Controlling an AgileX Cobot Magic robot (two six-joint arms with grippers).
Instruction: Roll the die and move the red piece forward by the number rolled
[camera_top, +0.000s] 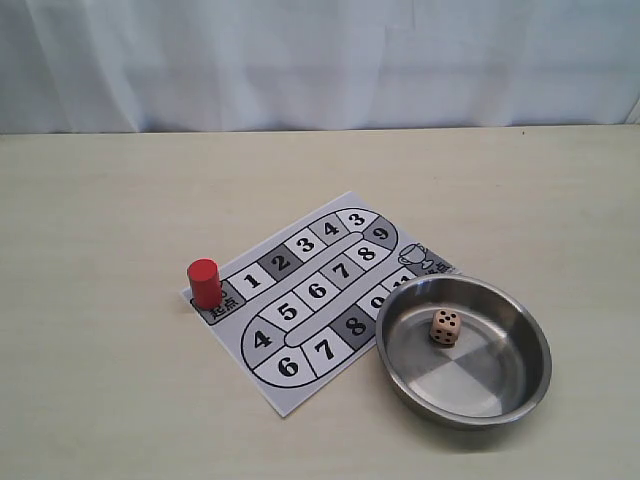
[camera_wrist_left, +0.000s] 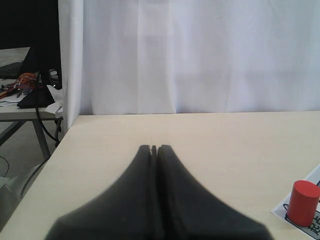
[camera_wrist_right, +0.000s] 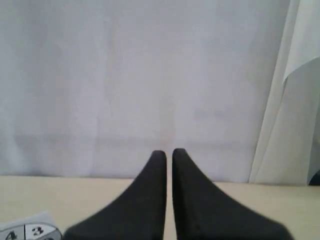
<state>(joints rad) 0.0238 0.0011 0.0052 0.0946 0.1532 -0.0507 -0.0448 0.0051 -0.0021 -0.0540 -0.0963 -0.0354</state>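
The red piece (camera_top: 204, 283) stands upright on the start square at the left corner of the numbered board (camera_top: 310, 300). The tan die (camera_top: 445, 327) rests inside the steel bowl (camera_top: 520, 395), left of its middle. Neither gripper shows in the exterior view. In the left wrist view my left gripper (camera_wrist_left: 154, 148) is shut and empty above bare table, with the red piece (camera_wrist_left: 303, 202) off to one side, well apart from it. My right gripper (camera_wrist_right: 169, 152) is shut with only a thin slit between its fingers and nothing in it. The board's corner (camera_wrist_right: 30, 232) shows beside it.
The bowl overlaps the board's right corner. A white curtain (camera_top: 320, 60) hangs behind the table's far edge. In the left wrist view the table's side edge (camera_wrist_left: 45, 165) drops off, and a second cluttered table (camera_wrist_left: 20, 95) stands beyond it.
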